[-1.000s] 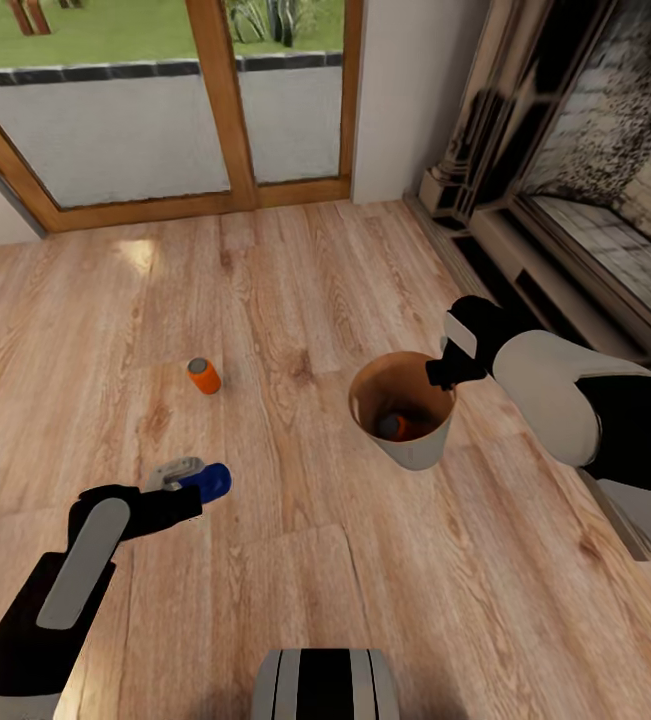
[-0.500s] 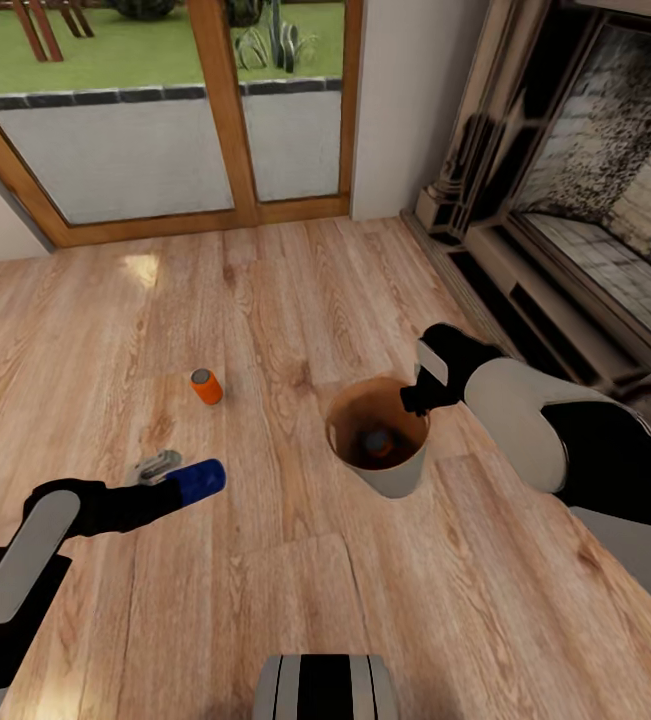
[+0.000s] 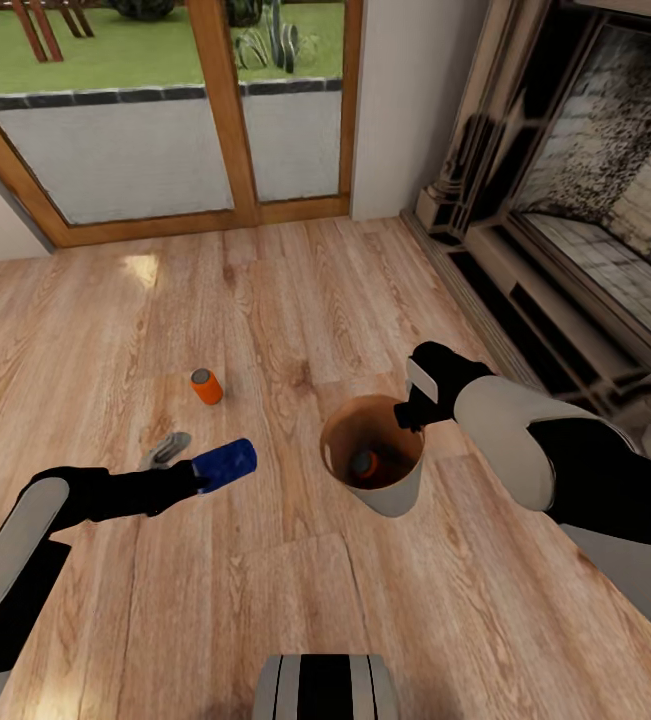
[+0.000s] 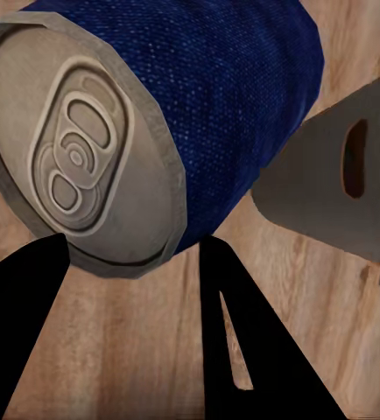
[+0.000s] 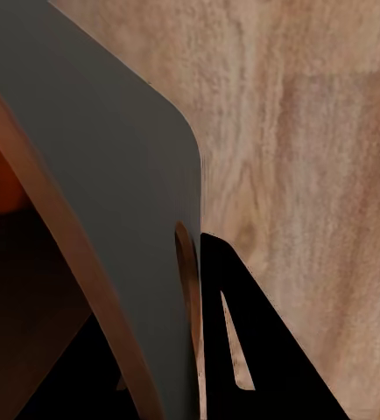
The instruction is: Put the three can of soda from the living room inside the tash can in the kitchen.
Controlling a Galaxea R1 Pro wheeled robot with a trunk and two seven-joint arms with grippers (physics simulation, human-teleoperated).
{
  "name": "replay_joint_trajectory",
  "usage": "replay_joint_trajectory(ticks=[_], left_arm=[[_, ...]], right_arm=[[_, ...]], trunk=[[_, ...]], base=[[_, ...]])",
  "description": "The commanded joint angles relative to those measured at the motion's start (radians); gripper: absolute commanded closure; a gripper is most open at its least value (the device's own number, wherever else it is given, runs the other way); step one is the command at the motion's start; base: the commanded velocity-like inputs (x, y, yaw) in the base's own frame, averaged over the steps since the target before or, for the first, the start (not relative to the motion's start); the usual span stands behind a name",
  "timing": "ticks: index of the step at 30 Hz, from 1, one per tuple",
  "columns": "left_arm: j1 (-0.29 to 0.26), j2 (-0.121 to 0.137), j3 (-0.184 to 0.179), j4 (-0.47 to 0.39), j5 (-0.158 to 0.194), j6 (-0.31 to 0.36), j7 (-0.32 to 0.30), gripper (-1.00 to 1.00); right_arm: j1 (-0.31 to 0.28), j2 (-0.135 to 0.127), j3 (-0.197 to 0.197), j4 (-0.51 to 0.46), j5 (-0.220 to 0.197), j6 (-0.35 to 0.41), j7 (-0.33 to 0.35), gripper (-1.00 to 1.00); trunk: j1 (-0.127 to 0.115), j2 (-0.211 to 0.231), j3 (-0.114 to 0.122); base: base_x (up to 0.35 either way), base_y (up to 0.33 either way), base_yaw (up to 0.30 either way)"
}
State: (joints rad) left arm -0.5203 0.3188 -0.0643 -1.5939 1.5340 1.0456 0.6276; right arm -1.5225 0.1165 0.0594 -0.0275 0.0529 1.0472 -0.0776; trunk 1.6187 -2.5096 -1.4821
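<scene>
left hand [image 3: 197, 478] level, gripping blue can [image 3: 226, 464]

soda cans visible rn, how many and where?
3. Blue can held in the left gripper; one orange can on the floor; another orange one inside the trash can.

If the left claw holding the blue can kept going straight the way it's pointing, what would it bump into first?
Probably the trash can. The left claw carries the blue can pointing roughly toward it over bare floor. Depth is unclear, so it might pass just beside the rim.

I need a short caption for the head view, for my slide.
Left gripper carries blue can toward bin held by right gripper.
</scene>
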Motion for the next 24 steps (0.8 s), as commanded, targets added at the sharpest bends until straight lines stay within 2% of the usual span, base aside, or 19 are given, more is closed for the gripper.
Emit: replay_joint_trajectory(ticks=[1, 4, 5, 6, 7, 10, 11, 12, 14, 15, 16, 21, 24], left_arm=[[-0.007, 0.000, 0.000, 0.000, -0.001, 0.002, -0.016, 1.00], [-0.016, 0.002, -0.001, 0.000, 0.058, 0.002, -0.041, 1.00], [-0.019, 0.008, -0.002, 0.000, 0.122, 0.002, -0.046, 1.00], [-0.020, 0.014, -0.002, 0.000, 0.155, 0.002, -0.049, 1.00], [-0.025, 0.030, -0.002, 0.000, 0.215, 0.002, -0.052, 1.00], [-0.036, 0.048, -0.002, 0.000, 0.279, 0.002, -0.055, 1.00], [-0.042, 0.057, -0.002, 0.000, 0.315, 0.002, -0.057, 1.00], [-0.043, 0.059, -0.002, 0.000, 0.326, 0.002, -0.057, 1.00], [-0.049, 0.063, -0.002, 0.000, 0.388, 0.002, -0.058, 1.00], [-0.051, 0.064, -0.002, 0.000, 0.404, 0.002, -0.058, 1.00], [-0.065, 0.066, -0.003, 0.000, 0.449, 0.002, -0.059, 1.00], [-0.077, 0.065, -0.003, 0.000, 0.509, 0.002, -0.060, 1.00], [-0.082, 0.064, -0.003, 0.000, 0.568, 0.002, -0.060, 1.00]], right_arm=[[0.004, 0.002, -0.003, 0.000, -0.007, 0.000, 0.002, 1.00], [0.009, 0.004, -0.003, -0.001, -0.007, 0.000, 0.002, 1.00], [0.011, 0.006, -0.003, -0.001, -0.007, 0.000, 0.002, 1.00], [0.011, 0.007, -0.003, -0.001, -0.007, 0.000, 0.002, 1.00], [0.012, 0.012, -0.003, -0.001, -0.007, 0.000, 0.002, 1.00], [0.012, 0.018, -0.003, -0.002, -0.007, 0.000, 0.002, 1.00], [0.013, 0.022, -0.003, -0.002, -0.007, 0.000, 0.003, 1.00], [0.013, 0.023, -0.003, -0.002, -0.007, 0.000, 0.003, 1.00], [0.013, 0.031, -0.003, -0.002, -0.007, 0.000, 0.002, 1.00], [0.013, 0.033, -0.003, -0.002, -0.007, 0.000, 0.002, 1.00], [0.013, 0.037, -0.003, -0.002, -0.007, 0.000, 0.001, 1.00], [0.014, 0.042, -0.003, -0.003, -0.007, 0.000, 0.002, 1.00], [0.014, 0.049, -0.003, -0.003, -0.007, 0.000, 0.002, 1.00]], trunk=[[0.000, 0.000, 0.000], [0.000, 0.000, 0.000], [0.000, 0.000, 0.000], [0.000, 0.000, 0.000], [0.000, 0.000, 0.000], [0.000, 0.000, 0.000], [0.000, 0.000, 0.000], [0.000, 0.000, 0.000], [0.000, 0.000, 0.000], [0.000, 0.000, 0.000], [0.000, 0.000, 0.000], [0.000, 0.000, 0.000], [0.000, 0.000, 0.000]], base=[[0.000, 0.000, 0.000], [0.000, 0.000, 0.000], [0.000, 0.000, 0.000], [0.000, 0.000, 0.000], [0.000, 0.000, 0.000], [0.000, 0.000, 0.000], [0.000, 0.000, 0.000], [0.000, 0.000, 0.000], [0.000, 0.000, 0.000], [0.000, 0.000, 0.000], [0.000, 0.000, 0.000], [0.000, 0.000, 0.000], [0.000, 0.000, 0.000]])
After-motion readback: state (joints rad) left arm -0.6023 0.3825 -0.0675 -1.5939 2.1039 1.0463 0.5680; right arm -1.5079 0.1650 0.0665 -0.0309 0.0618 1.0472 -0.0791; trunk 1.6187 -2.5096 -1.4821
